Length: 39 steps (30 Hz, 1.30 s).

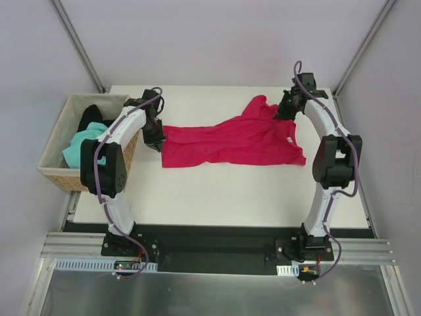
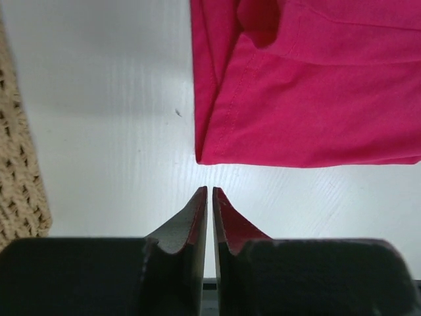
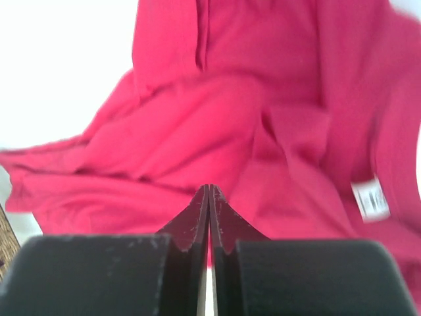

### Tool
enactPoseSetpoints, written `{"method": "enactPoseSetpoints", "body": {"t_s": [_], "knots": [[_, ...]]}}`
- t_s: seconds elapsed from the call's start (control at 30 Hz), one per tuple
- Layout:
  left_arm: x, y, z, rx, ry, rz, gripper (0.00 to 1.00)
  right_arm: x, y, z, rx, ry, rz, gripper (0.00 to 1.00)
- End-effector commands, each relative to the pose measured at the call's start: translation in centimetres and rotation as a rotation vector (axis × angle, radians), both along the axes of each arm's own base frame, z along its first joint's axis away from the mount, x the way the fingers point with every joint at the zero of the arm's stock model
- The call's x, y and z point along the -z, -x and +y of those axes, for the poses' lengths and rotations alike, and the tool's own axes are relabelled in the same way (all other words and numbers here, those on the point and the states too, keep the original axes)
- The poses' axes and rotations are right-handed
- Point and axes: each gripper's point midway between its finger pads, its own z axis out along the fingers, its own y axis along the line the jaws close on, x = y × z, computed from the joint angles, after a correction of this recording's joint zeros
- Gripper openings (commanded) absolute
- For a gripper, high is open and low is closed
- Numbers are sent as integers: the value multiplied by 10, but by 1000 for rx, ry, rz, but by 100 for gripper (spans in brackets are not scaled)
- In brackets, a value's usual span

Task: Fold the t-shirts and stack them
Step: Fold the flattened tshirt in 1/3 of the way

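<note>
While the left gripper (image 2: 210,192) points down at the table (image 2: 112,118), its fingers are seen pressed almost together with nothing between them, just short of the stitched hem corner of the crimson t-shirt (image 2: 309,85). The right gripper (image 3: 209,191) is shown with its fingers closed tight over rumpled red cloth; no cloth is seen pinched between them. No fold is judged to be made yet: the crimson t-shirt is spread creased across the table, and nothing is stacked. The teal t-shirt (image 1: 82,146) and black t-shirt (image 1: 92,113) are shown only from overhead, heaped in a wicker basket (image 1: 59,176) left of the table. A white neck label (image 3: 371,199) is caught by the right wrist camera and from overhead.
</note>
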Motion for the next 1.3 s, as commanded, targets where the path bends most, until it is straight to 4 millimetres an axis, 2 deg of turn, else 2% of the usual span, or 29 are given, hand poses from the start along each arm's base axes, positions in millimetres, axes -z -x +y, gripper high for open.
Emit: {"method": "enactPoseSetpoints", "body": {"t_s": [0.0,0.03,0.07,0.13,0.17,0.23,0.4,0.6,0.8,0.9,1.07,1.27], "knots": [[2,-1,-14,31,49,-48,11,-17,25,-7,7,34,-47,2],[7,-2,-15,36,48,-46,13,-21,31,-7,6,35,-54,4],[14,0,-15,38,43,-30,14,-9,42,-9,8,36,-19,4],[23,1,-11,36,27,-17,15,-12,51,-9,11,40,-26,6],[27,1,-11,37,25,-19,15,-5,57,-12,16,48,-8,7],[35,1,-10,36,17,-6,17,-3,63,-13,16,58,-5,11],[61,3,-8,34,-5,50,18,-3,71,-18,20,51,3,16],[77,0,-8,33,-10,74,19,-14,70,-23,31,51,-26,18],[81,-4,-8,36,-11,74,17,-24,70,-30,48,47,-46,18],[81,-4,-8,34,-17,75,0,-25,70,-33,57,46,-45,18],[82,3,-6,25,-20,87,0,-22,76,-36,73,64,-39,17],[76,16,-2,15,-25,86,0,-5,92,-50,130,114,-4,15]]}}
